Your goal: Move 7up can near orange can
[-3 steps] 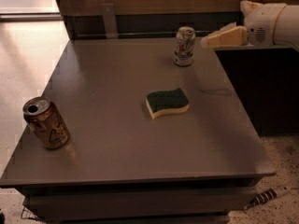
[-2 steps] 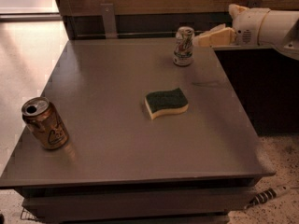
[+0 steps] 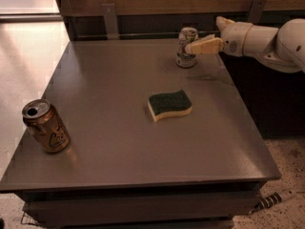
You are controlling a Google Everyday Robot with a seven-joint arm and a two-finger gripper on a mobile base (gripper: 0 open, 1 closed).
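Observation:
The 7up can [image 3: 186, 57], white-silver with green markings, stands upright near the far right edge of the grey table [image 3: 109, 80]. My gripper [image 3: 191, 46] reaches in from the right on a cream arm and its tip lies across the can's upper side, at or touching it. The orange can [image 3: 45, 126], orange-gold with a pale logo patch and an open silver top, stands upright at the front left corner of the table, far from the gripper.
A green and yellow sponge [image 3: 169, 105] lies at the table's middle, between the two cans. A wooden wall with metal brackets [image 3: 110, 20] runs behind the table. The floor drops off past the left and right table edges.
My gripper has moved left from beside the 7up can until its tip overlaps the can's upper side. The cans and the sponge have not moved.

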